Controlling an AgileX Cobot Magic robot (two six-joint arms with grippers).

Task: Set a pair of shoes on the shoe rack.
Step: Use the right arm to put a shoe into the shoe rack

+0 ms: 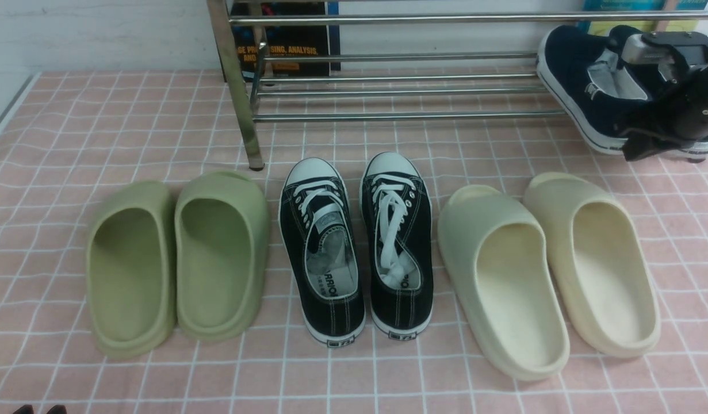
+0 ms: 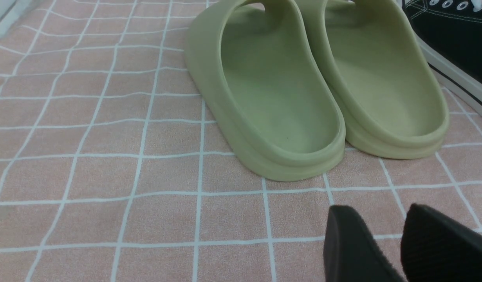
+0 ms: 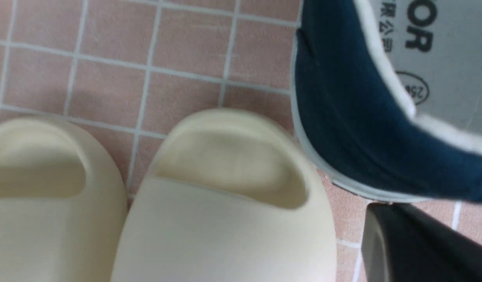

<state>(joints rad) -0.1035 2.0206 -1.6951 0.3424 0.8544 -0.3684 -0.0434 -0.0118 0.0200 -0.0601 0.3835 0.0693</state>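
At the far right of the front view a navy-blue slip-on shoe (image 1: pixel 584 95) with a white sole rests sole-down beside its mate, on the right end of the chrome shoe rack's (image 1: pixel 388 91) low bars. My right gripper (image 1: pixel 641 135) is at its heel end, with no shoe between the fingers. In the right wrist view the navy shoe (image 3: pixel 342 129) shows its grey lining, and one black finger (image 3: pixel 417 243) presses against its white sole. My left gripper (image 2: pixel 376 219) is open over bare cloth, just in front of the green slides; its tips show at the bottom left edge (image 1: pixel 40 409).
On the pink checked cloth (image 1: pixel 129 115) stand green slides (image 1: pixel 175 259), black lace-up sneakers (image 1: pixel 356 247) and cream slides (image 1: pixel 549 270), in a row before the rack. A rack leg (image 1: pixel 238 103) stands behind the green slides. Books lean against the wall behind the rack (image 1: pixel 284 46).
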